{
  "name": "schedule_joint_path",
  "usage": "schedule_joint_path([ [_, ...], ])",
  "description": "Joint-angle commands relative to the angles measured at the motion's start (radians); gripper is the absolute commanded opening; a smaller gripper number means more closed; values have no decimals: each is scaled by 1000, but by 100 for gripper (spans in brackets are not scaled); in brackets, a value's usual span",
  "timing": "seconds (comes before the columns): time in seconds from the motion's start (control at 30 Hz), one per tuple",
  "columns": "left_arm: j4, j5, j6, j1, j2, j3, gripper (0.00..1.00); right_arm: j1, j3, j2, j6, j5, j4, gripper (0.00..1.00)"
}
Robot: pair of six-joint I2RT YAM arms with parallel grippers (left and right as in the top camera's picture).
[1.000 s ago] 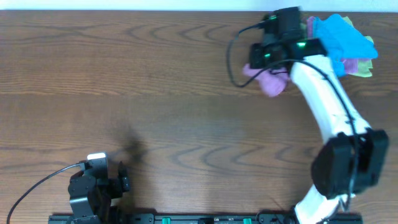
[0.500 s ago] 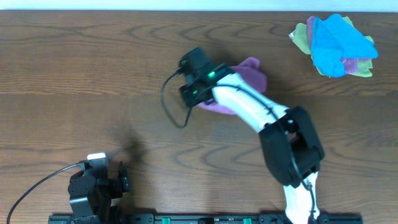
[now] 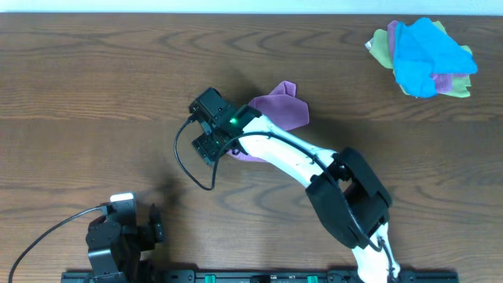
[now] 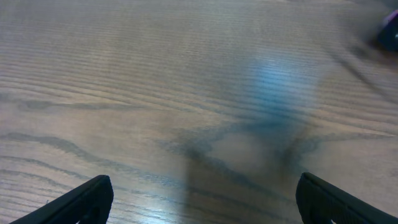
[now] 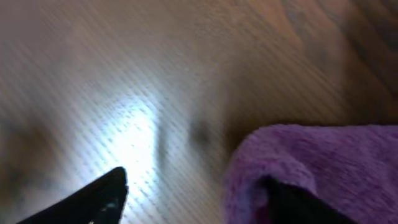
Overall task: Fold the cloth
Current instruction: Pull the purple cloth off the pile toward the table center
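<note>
The purple cloth (image 3: 281, 110) lies crumpled on the wooden table near the middle, partly under my right arm. My right gripper (image 3: 216, 132) is at the cloth's left end. In the right wrist view its jaws stand apart, so the gripper (image 5: 199, 208) is open. The cloth (image 5: 323, 168) bunches over and around the right finger (image 5: 298, 208), while the left finger (image 5: 93, 199) is over bare wood. My left gripper (image 3: 122, 228) rests at the front left, far from the cloth. It is open (image 4: 205, 202) over bare table.
A pile of other cloths sits at the back right corner, with a bright blue cloth (image 3: 428, 51) on top and a yellow-green cloth (image 3: 380, 45) beneath. The table's far edge (image 3: 236, 13) runs along the top.
My right arm swung from the pile at the back right to the table's middle, carrying the purple cloth. Its jaws were shut on the cloth and now stand apart. The left arm stayed still.
</note>
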Motion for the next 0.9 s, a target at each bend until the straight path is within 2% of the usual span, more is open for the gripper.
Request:
schedule_joint_path([
  [0.0, -23, -22, 22, -4, -6, -36, 95, -34, 4, -20, 27, 41, 0, 77],
  [0.17, -23, -22, 22, -4, -6, -36, 95, -91, 13, -100, 54, 34, -4, 77],
  [0.37, -23, -22, 22, -4, -6, -36, 95, -168, 13, -243, 165, -40, -29, 76],
  [0.5, -23, -22, 22, -4, -6, -36, 95, -200, 13, -312, 174, -130, -79, 78],
  [0.6, -23, -22, 21, -4, -6, -36, 95, -201, 13, -331, 192, -161, -149, 77],
  [0.73, -23, -22, 22, -4, -6, -36, 95, -206, 6, -331, 296, -171, -257, 75],
  [0.87, -23, -22, 21, -4, -6, -36, 95, -250, -47, -332, 378, -307, -206, 76],
])
